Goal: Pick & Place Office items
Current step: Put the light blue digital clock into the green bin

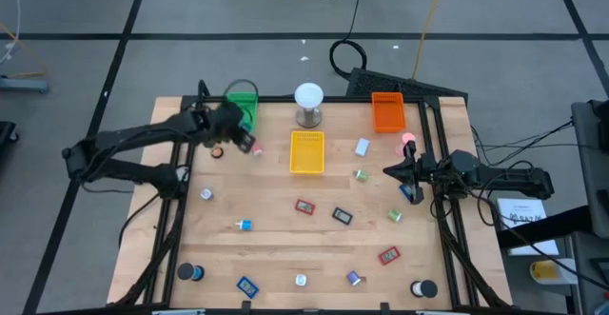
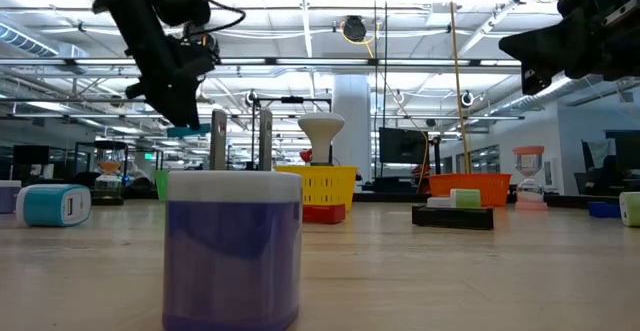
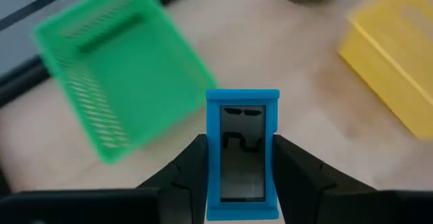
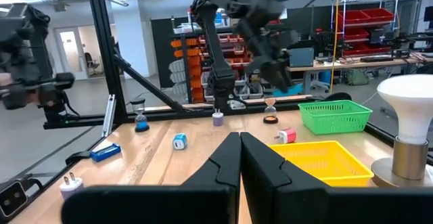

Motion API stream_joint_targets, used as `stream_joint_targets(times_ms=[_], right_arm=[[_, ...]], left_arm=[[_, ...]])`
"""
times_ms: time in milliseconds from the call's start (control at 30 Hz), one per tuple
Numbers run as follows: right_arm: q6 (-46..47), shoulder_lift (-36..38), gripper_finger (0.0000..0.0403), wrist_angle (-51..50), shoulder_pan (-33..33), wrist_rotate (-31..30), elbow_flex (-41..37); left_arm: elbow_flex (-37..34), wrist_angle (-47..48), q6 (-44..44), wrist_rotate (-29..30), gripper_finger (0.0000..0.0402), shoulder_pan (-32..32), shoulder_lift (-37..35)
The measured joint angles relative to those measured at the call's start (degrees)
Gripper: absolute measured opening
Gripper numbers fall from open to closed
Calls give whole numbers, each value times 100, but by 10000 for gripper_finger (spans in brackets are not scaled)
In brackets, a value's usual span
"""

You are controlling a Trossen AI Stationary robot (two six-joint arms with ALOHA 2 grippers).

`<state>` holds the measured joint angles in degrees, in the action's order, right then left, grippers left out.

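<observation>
My left gripper (image 1: 235,125) hangs above the table's far left part, just beside the green tray (image 1: 243,106). It is shut on a small blue rectangular piece with a dark window (image 3: 241,116); the low view shows that piece (image 2: 188,129) high above the tabletop. My right gripper (image 1: 388,171) waits shut at the table's right side, and its fingers (image 4: 230,163) hold nothing. Other office items lie scattered flat on the wood: a red piece (image 1: 304,206), a dark piece (image 1: 343,216) and a black roll (image 1: 190,273). My left gripper pinches the blue piece by its two long side edges (image 3: 212,166), one finger on each side. The fingers slant down from the table's left side and lie along the piece, whose far end sticks out past the fingertips. The piece is lifted clear of the table.
The yellow tray (image 1: 306,151) sits mid-table, the orange tray (image 1: 387,111) at the far right, and a white-domed metal cylinder (image 1: 308,104) behind the yellow one at the far edge. A purple plug (image 2: 232,246) stands close before the low camera. Small pieces dot the near half.
</observation>
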<state>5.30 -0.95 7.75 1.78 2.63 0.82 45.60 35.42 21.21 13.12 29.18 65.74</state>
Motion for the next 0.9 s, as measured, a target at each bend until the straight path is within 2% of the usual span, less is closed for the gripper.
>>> stream_joint_targets(times_ms=[200, 433, 567, 900], right_arm=[[0, 0, 4, 109, -1, 8, -2], [0, 0, 4, 105, -1, 16, -2], [0, 0, 4, 105, 0, 18, 0], [-2, 0, 4, 105, 0, 20, -2]], left_arm=[[598, -250, -106, -95, 127, 1182, 773], [1354, -281, -157, -111, 127, 1978, 2042], [1395, -254, -43, -115, 127, 2140, 2486], [1395, -686, 191, -62, 127, 2095, 3007]])
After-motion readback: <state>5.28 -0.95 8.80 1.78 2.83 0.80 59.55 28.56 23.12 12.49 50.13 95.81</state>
